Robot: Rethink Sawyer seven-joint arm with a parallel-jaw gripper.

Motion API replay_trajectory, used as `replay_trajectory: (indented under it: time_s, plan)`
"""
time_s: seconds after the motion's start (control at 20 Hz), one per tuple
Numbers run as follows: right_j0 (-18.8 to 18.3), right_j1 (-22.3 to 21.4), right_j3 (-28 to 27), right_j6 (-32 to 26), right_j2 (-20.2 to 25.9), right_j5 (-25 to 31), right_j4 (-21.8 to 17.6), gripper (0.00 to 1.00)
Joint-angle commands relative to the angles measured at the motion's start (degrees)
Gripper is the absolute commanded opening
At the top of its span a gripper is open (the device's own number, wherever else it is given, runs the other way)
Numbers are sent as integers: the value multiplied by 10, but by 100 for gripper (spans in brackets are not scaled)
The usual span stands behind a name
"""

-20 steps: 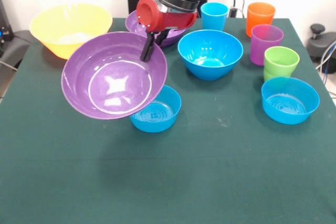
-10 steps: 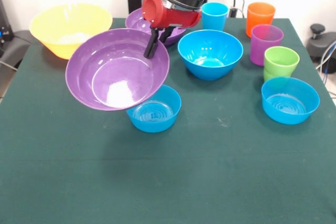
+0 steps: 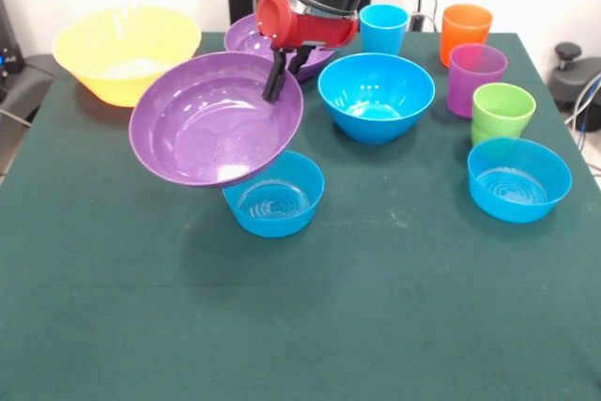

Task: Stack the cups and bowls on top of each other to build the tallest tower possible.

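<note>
We note the gripper point(image 3: 279, 77), black-fingered below a red and black wrist, closed on the far rim of a wide purple bowl point(image 3: 211, 124). The bowl is glossy plastic, round and shallow, and hangs tilted in the air with its open face toward the camera and its low edge overlapping a small blue bowl point(image 3: 275, 196) on the table; we cannot tell whether the two touch. That small bowl is smooth, slightly flared, with faint concentric rings on its floor.

Behind the wrist we see the second purple bowl point(image 3: 246, 41), mostly hidden. A large yellow bowl point(image 3: 122, 44), translucent and deep, sits at the far left corner. A large blue bowl point(image 3: 376, 93), rounded and shiny, sits right of the gripper. The other small blue bowl point(image 3: 519, 178) lies at the right edge.

Four narrow tumblers stand upright near the far right: light blue cup point(image 3: 383, 27), orange cup point(image 3: 466, 30), translucent purple cup point(image 3: 476, 77), lime green cup point(image 3: 502, 110). All rest on a matte dark green table cloth point(image 3: 376, 307).
</note>
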Motion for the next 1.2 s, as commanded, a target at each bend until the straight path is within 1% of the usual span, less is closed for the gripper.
replay_trajectory:
  time_s: [0.05,0.35,0.55,0.7,1.2]
  plan:
    - [45,34,45,119,-12,-85,-13,0]
    - [83,47,38,141,-38,-109,-10,0]
    - [107,59,29,156,-60,-146,-13,0]
    - [117,69,22,158,-72,-163,-15,0]
    - [121,72,10,130,-96,-170,-18,0]
